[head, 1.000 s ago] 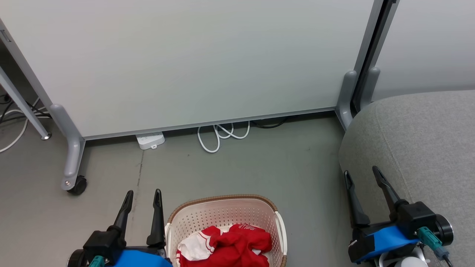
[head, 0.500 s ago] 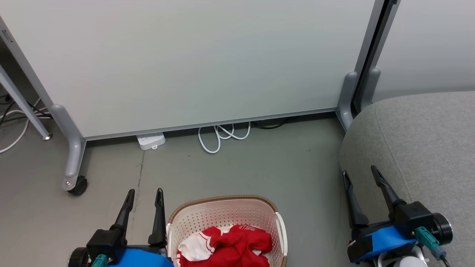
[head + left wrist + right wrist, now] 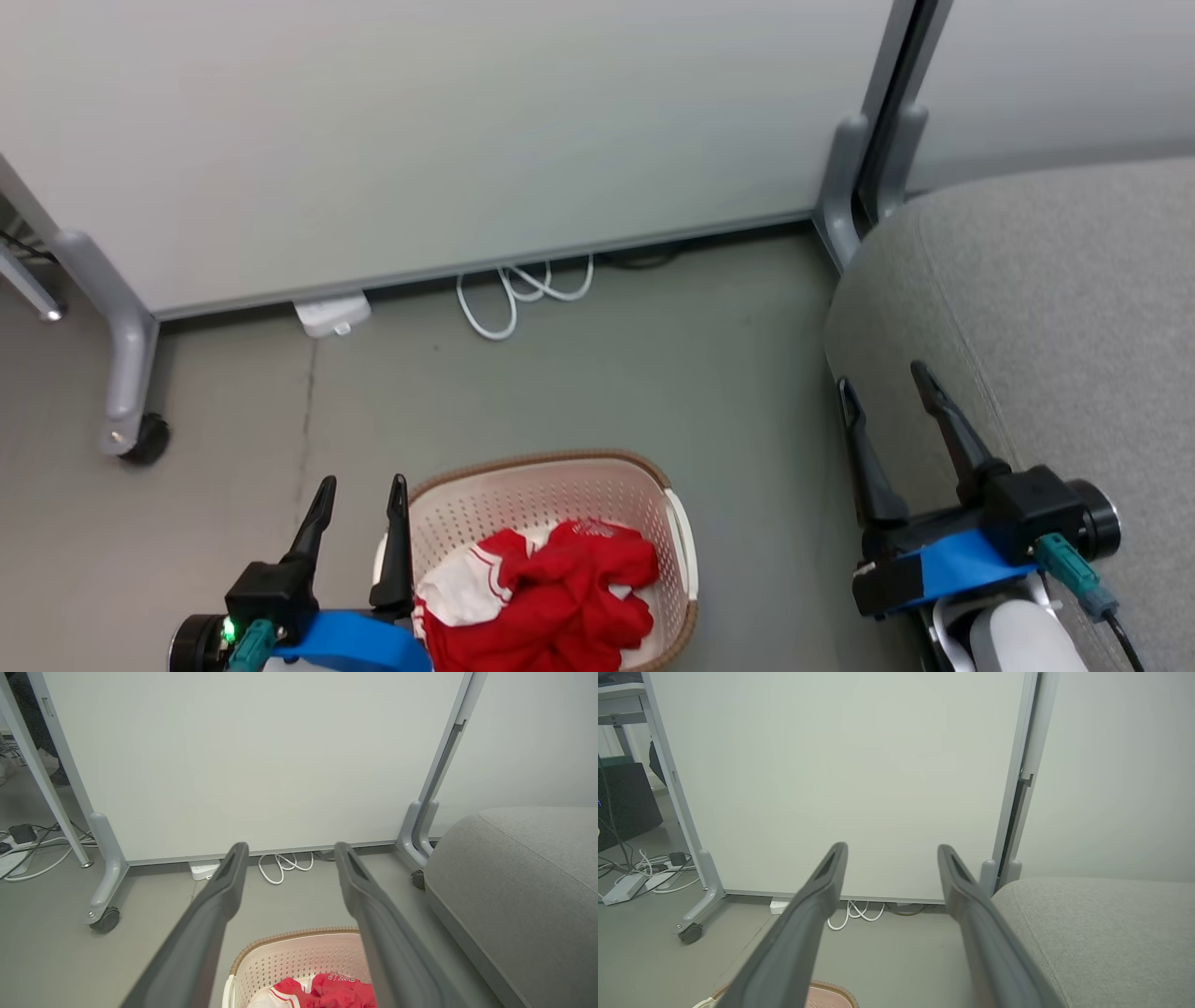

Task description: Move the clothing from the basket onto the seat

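Red clothing (image 3: 546,588) lies heaped in the cream basket (image 3: 523,485) on the floor, near centre. The grey seat (image 3: 1055,308) at right looks bare, so the job appears unstarted. The left gripper (image 3: 363,480), beside the basket, and the right gripper (image 3: 881,374), by the seat, have their fingers apart and empty.

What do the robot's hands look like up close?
The left hand and the right hand each have two long, dark, pointy fingers on a black block, with a bright blue cover behind. A teal plug with a dark cable sticks out. The left one has a tiny green light.
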Robot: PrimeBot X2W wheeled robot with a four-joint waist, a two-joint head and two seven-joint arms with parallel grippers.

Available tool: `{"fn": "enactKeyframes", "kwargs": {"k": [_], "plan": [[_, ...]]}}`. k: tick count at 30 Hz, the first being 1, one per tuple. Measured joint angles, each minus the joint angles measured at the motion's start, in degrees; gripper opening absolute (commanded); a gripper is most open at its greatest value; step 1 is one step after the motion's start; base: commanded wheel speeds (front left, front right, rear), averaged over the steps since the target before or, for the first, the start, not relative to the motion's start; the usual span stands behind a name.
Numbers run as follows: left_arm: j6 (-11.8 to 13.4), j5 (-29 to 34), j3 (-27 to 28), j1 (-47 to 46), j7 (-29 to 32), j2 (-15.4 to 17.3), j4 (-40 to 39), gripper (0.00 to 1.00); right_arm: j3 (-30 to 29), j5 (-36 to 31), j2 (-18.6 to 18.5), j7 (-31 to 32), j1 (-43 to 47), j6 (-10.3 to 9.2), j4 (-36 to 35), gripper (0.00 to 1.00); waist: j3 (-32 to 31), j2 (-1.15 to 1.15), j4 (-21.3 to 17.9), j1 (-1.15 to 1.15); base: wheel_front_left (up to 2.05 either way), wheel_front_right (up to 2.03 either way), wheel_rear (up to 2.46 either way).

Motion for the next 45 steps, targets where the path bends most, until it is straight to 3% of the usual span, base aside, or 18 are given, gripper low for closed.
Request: {"fn": "enactKeyframes", "kwargs": {"k": [12,23,36,37,38,45], "plan": [[-2.4,0.7,-0.4,-13.2,0.9,2.8,15.9,1.0,1.6,0.3,-0.1,-0.9,-8.7,0.0,-3.4,1.0,16.1,0.0,-4.4,0.02,0.0,0.0,0.0],[-5.5,3.6,-4.6,-24.4,6.6,5.3,32.5,1.0,4.5,3.0,-0.1,-2.7,-15.5,0.01,-3.4,1.0,31.5,0.0,-9.4,0.02,0.0,0.0,0.0],[-3.4,3.9,-4.5,-35.3,6.4,7.7,43.2,1.0,5.3,6.0,-0.1,-3.0,-17.9,0.01,-4.5,1.0,40.7,0.0,-15.1,0.02,0.0,0.0,0.0],[-3.2,3.7,-4.4,-35.9,6.4,7.7,44.0,0.47,5.2,6.0,-0.1,-3.1,-17.9,0.01,-4.6,1.0,41.0,0.0,-15.4,0.02,0.0,0.0,0.0],[-3.2,3.6,-4.4,-36.4,6.4,7.7,44.7,0.0,5.1,6.0,-0.1,-3.1,-17.9,0.0,-4.6,1.0,41.3,0.0,-15.6,0.01,0.0,0.0,0.0],[-3.2,2.9,-4.5,-38.3,5.3,7.2,48.5,0.0,5.6,7.6,-0.1,-3.1,-17.9,0.0,-4.4,1.0,41.3,0.0,-16.0,0.0,0.0,0.0,0.0]]}}
